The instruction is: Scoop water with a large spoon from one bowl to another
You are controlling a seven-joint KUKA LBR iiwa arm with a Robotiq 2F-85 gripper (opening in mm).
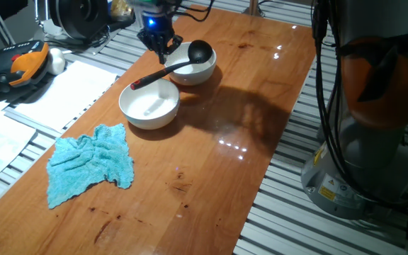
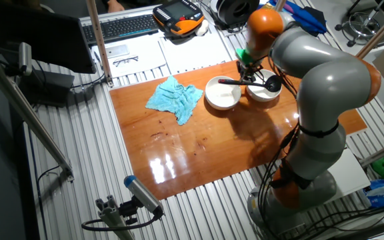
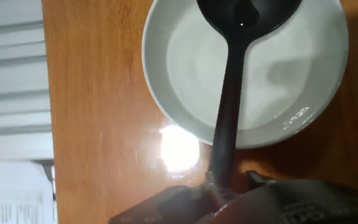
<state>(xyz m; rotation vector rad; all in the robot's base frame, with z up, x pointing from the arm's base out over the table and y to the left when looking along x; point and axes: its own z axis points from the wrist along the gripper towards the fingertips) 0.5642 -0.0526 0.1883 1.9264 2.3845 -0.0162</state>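
Observation:
The large spoon (image 1: 190, 60), a black ladle with a red handle tip, lies slanted across two white bowls. Its cup (image 3: 248, 12) sits over the far bowl (image 1: 202, 73), and the red tip reaches over the rim of the near bowl (image 1: 149, 106). My gripper (image 1: 163, 55) comes down from above and is shut on the mid handle (image 3: 225, 149), which runs between the fingers in the hand view. The far bowl (image 3: 185, 68) shows a faint sheen at its inner wall; the water itself I cannot make out. In the other fixed view the gripper (image 2: 248, 72) stands over both bowls (image 2: 223, 95).
A crumpled blue cloth (image 1: 91, 163) lies on the wooden table (image 1: 211, 156), in front of the near bowl. Papers (image 1: 62, 92) and an orange-black pendant (image 1: 20, 64) lie off the table's left edge. The robot base (image 1: 374, 106) stands at the right.

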